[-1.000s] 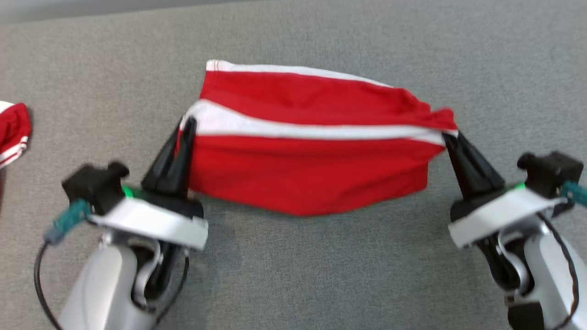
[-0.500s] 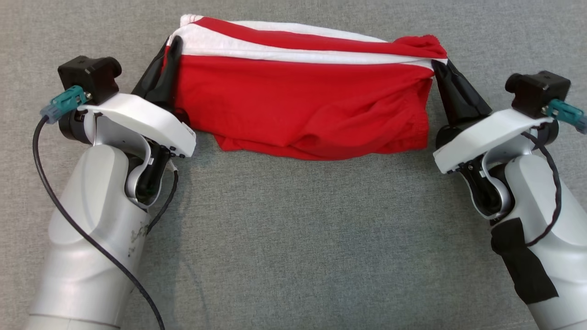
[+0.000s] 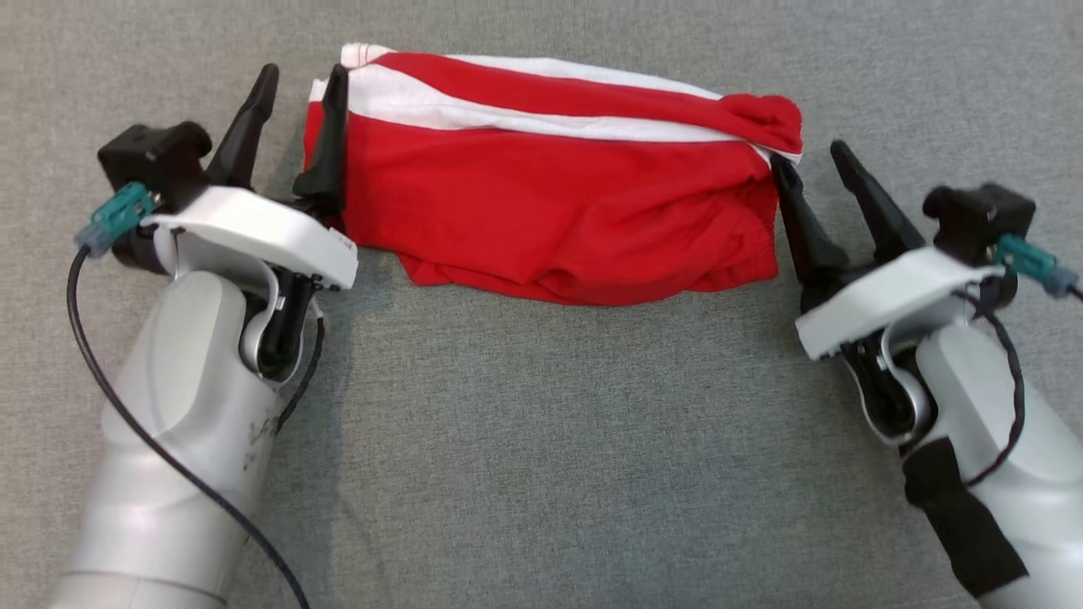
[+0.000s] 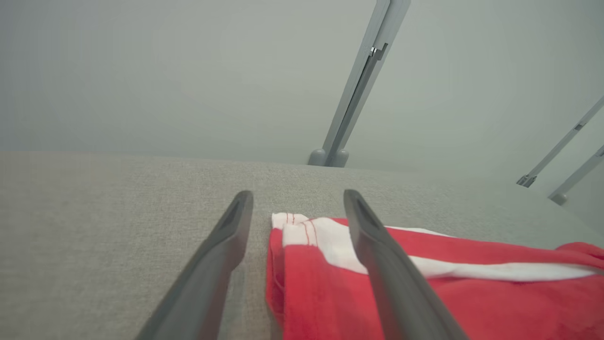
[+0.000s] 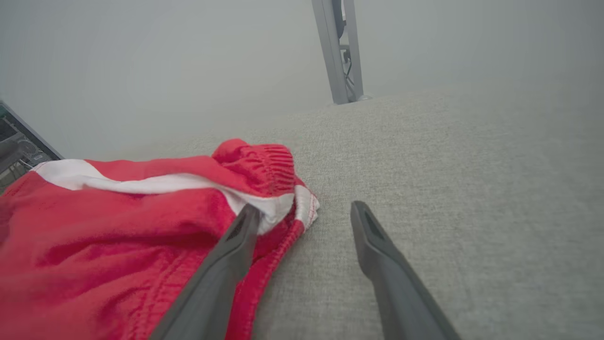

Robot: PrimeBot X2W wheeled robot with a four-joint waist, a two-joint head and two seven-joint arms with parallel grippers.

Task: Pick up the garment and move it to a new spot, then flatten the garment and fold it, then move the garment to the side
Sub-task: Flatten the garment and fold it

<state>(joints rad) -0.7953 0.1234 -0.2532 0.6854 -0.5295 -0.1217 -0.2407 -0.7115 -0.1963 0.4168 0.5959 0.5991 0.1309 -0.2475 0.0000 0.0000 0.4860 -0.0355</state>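
Observation:
The garment (image 3: pixel 550 194), red shorts with white stripes, lies folded in a long band on the grey table. My left gripper (image 3: pixel 303 78) stands open at its left end, one finger over the cloth edge and the other on bare table. In the left wrist view the garment's white-striped corner (image 4: pixel 302 236) lies between the left gripper's (image 4: pixel 297 196) spread fingers. My right gripper (image 3: pixel 808 156) is open at the right end, its inner finger against the cloth. In the right wrist view the garment (image 5: pixel 118 226) bunches at the left finger of the right gripper (image 5: pixel 306 208).
The grey fabric-covered table (image 3: pixel 541 440) stretches wide in front of the garment. Grey metal posts stand beyond the far edge, three in the left wrist view (image 4: pixel 354 94) and one in the right wrist view (image 5: pixel 337 52). Dark equipment (image 5: pixel 14 141) shows at that view's left edge.
Both grippers have opened and let go of the garment's ends. The garment, held stretched and hanging a second ago, now rests folded on the table.

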